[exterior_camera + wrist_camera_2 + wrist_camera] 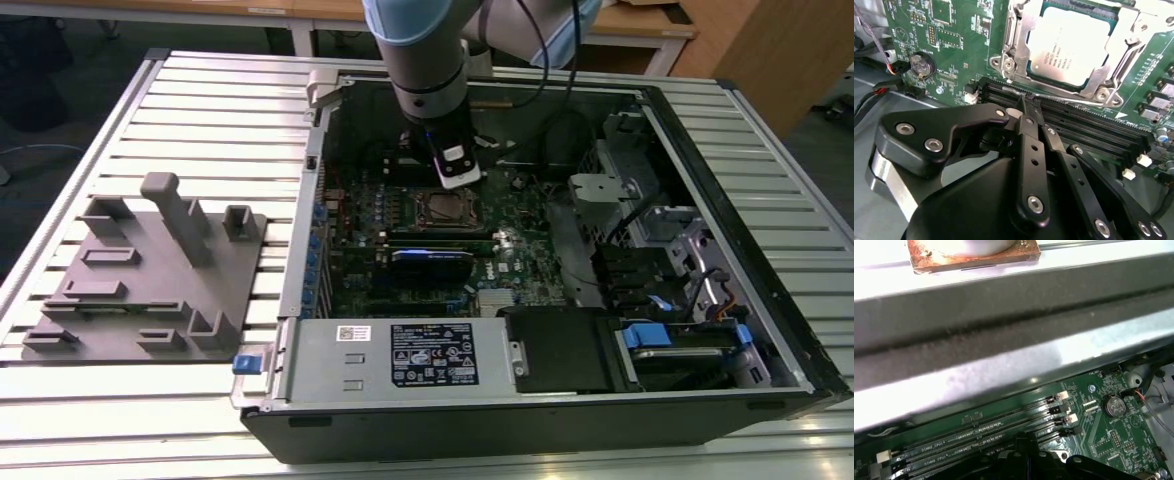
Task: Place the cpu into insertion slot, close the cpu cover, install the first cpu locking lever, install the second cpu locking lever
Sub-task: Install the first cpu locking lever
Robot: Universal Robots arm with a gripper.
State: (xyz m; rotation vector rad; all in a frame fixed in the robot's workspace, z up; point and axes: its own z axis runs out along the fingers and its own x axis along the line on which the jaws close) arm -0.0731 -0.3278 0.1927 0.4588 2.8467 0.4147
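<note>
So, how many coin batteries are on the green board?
1. The coin battery lies on the green board beside the memory slots; the gripper may hide others.

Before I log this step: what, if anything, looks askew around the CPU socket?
Nothing stands out. The cpu lies flat and square in the insertion slot, the cpu cover is closed over it, and the gripper sits at a thin locking lever beside the socket.
</note>
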